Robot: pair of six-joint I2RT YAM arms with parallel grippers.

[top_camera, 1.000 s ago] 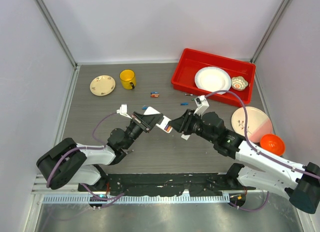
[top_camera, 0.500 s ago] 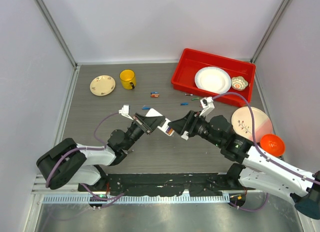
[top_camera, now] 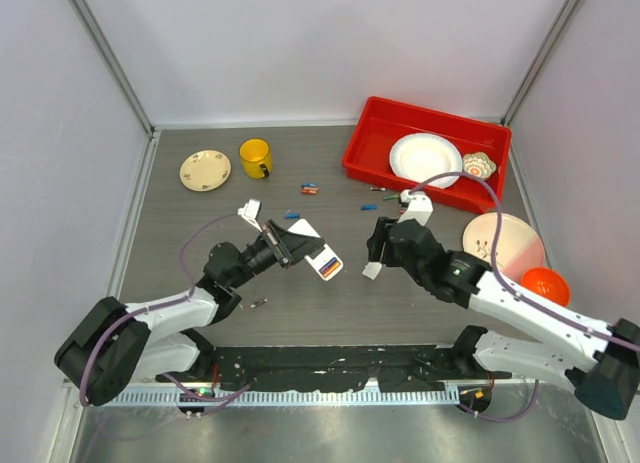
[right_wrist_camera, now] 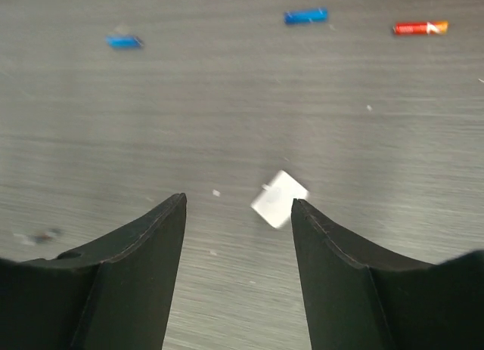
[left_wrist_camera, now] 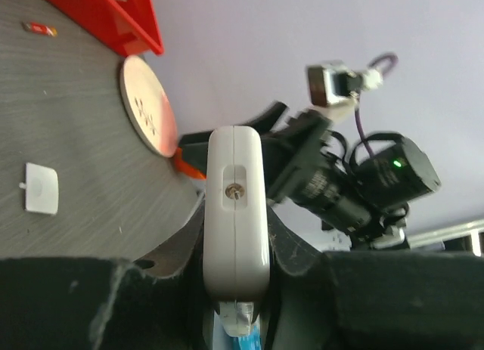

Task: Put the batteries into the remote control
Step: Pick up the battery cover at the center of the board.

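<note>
Remote control: small flat white rectangular handset point(top_camera: 320, 259), one, gripped across its middle by the left gripper point(top_camera: 290, 245). It seems to be held off the grey table point(top_camera: 180, 223).
Long axis: diagonal in the top view, far-left to near-right. The near-right end faces the right gripper and shows blue and orange bands; I cannot tell whether these are seated cells.
Right gripper point(right_wrist_camera: 239, 202): fingers spread wide, nothing between them, near the remote's right side but apart from it.
Batteries: tiny thin coloured cylinders, loose on the table, most beyond both grippers. I count seven, though they are too small to be sure: a red-and-blue pair point(top_camera: 309, 189), one blue point(top_camera: 290, 214), one blue point(top_camera: 369, 207), two beside the tray point(top_camera: 385, 193), one by the left arm.
Nearer arm: the right, to the central blue cell, which lies roughly left-right.
Cover: small white square lid point(right_wrist_camera: 279, 199), one, flat on the table below the right fingers.
Next move, my guess: the right arm reaches out for that cover.
Others: one red plastic tray point(top_camera: 365, 148), one yellow mug point(top_camera: 255, 158), one orange bowl point(top_camera: 545, 287).
</note>
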